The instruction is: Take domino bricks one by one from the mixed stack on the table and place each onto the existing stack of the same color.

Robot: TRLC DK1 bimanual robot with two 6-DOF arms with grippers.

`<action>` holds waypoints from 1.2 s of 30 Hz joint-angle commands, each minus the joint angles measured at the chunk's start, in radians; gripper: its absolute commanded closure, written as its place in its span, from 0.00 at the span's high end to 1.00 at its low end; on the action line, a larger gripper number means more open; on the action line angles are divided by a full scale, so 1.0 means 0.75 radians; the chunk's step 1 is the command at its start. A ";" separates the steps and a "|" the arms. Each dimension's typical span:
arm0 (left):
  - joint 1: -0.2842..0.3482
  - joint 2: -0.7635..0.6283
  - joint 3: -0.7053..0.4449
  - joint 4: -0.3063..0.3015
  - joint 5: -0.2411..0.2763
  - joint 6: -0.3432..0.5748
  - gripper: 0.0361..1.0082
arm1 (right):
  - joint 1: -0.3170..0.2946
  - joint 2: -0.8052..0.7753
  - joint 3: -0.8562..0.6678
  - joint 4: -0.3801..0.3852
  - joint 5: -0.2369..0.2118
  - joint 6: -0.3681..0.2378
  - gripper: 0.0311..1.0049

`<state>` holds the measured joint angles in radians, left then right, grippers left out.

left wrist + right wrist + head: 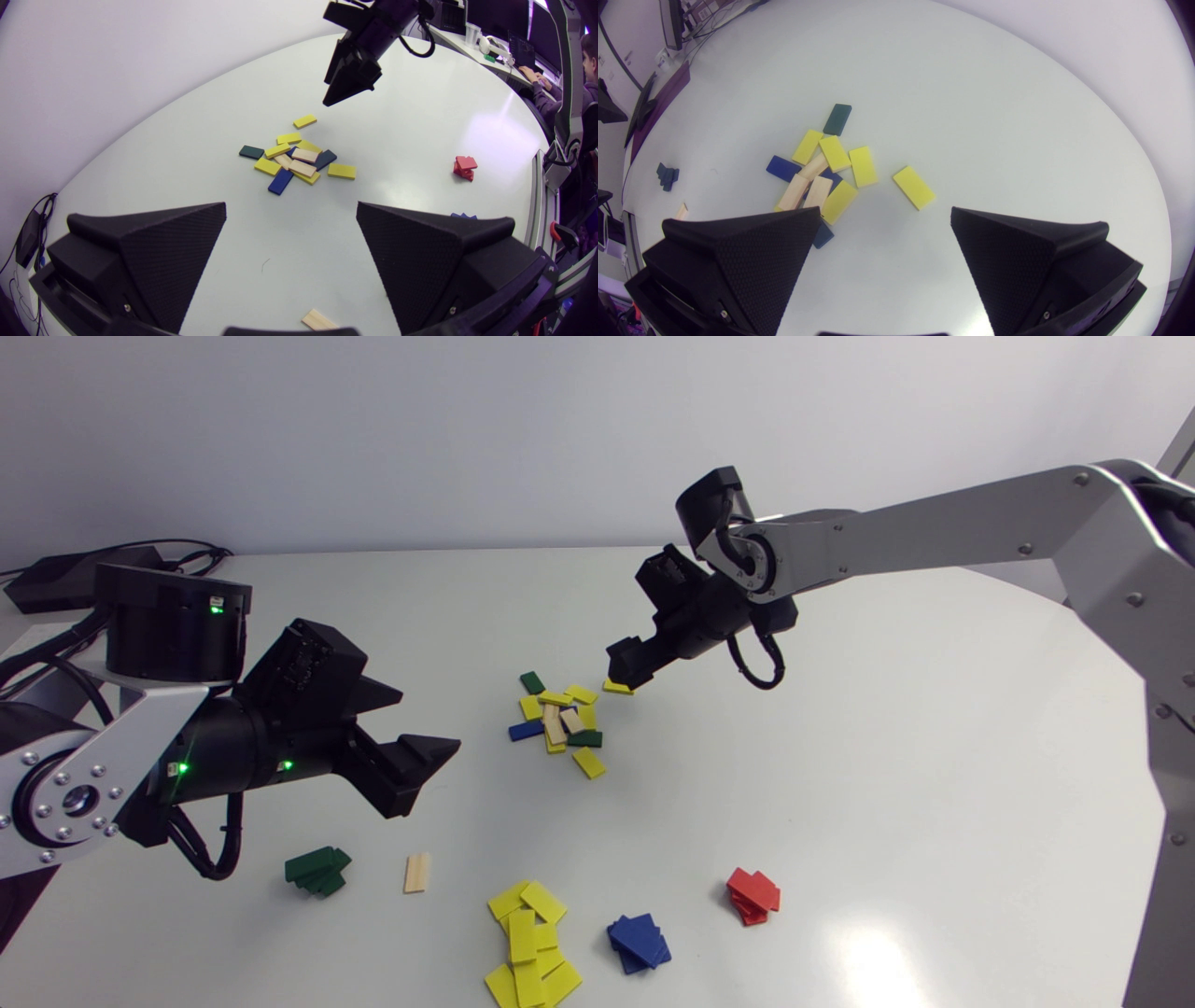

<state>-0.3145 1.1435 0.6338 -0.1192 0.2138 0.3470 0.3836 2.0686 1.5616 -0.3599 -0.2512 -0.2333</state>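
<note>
My right gripper (624,674) hangs wide open over the stray yellow brick (617,687) at two o'clock off the mixed pile (558,721), the easy pick, bound for the yellow stack (527,943) at six; left gripper (425,719) parked open, empty.

Bright, even overhead light fills the white desk (840,756) and leaves a soft white glare patch near its near edge, just beside the red stack (752,896); in the left wrist view a similar pale sheen lies on the desk near that stack. Shadows are faint and soft-edged, only a thin dark rim under the mixed stack (560,721) and the sorted stacks. Both wrist views bend the desk's edge into a strong curve and grow dim toward their corners, while small green lights glow sharply on the left arm (187,747).
</note>
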 commanded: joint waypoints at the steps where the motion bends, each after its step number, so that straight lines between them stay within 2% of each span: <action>1: -0.010 0.003 0.000 -0.003 0.014 0.012 0.99 | -0.016 0.079 0.065 -0.019 -0.013 -0.035 0.97; 18: -0.029 0.001 -0.009 -0.003 0.016 0.000 0.99 | -0.047 0.289 0.262 -0.072 -0.076 -0.121 0.96; 36: -0.033 -0.007 -0.021 -0.003 0.016 -0.021 0.99 | -0.055 0.426 0.387 -0.111 -0.097 -0.145 0.96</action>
<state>-0.3325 1.1435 0.6338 -0.1192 0.2138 0.3462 0.3523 2.3436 1.8359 -0.4240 -0.3149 -0.3157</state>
